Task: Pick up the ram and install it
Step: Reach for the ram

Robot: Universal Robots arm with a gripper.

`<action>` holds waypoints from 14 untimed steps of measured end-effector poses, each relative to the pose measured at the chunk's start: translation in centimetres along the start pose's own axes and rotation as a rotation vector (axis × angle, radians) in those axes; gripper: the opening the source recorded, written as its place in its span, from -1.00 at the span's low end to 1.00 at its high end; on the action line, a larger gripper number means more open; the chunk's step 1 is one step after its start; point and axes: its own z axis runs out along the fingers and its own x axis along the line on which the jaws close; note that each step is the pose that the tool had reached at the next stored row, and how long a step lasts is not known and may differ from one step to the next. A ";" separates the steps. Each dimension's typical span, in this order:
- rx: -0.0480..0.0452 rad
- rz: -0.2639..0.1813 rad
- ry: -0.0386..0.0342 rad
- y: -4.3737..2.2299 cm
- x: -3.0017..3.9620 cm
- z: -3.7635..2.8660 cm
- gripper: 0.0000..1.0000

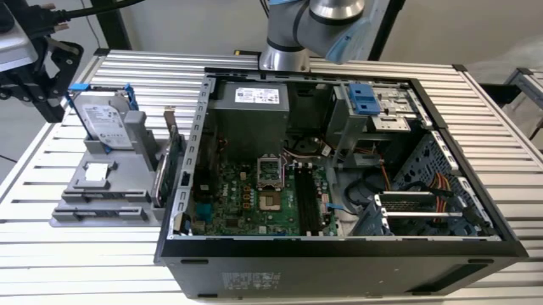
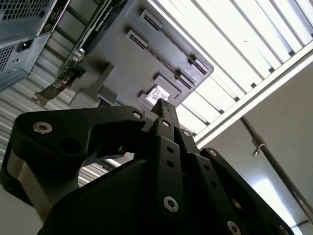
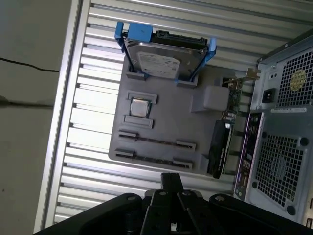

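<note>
In the exterior view the pincer [image 1: 51, 108] hangs at ten o'clock of the picture, over the edge of the slatted metal table [image 1: 127, 70] and just beside the hard drive [image 1: 106, 127] in its blue frame. In both wrist views its fingertips [image 3: 168, 181] meet. The pincer is clenched, and nothing can be made out between them.

The hard drive leans upright at twelve o'clock on a grey tray [image 1: 76, 216], with a small square processor chip [image 1: 98, 170] in a pocket at the tray's middle. At six o'clock of the chip are two long holder rows, each with a bracket at either end. In the first wrist view a thin dark strip runs edge-on along the row nearer the chip. This may be the ram [image 3: 156, 141], since it is long, narrow and about as long as the row. Its colour, chips and sticker cannot be made out, so I cannot tell for certain.

At three o'clock of the tray a green card [image 1: 163, 178] stands on edge, near the open computer case [image 1: 339, 267]. Inside, the motherboard [image 1: 246, 203] lies flat, with long dark memory slots [image 1: 307, 200] at its three o'clock side. The arm's base [image 1: 284, 38] rises at twelve o'clock of the case.
</note>
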 end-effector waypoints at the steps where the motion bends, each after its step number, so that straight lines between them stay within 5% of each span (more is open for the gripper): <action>1: -0.0001 -0.007 0.0005 0.00 0.00 0.00 -1.00; 14: -0.0008 -0.082 0.0071 0.00 0.00 0.00 -1.00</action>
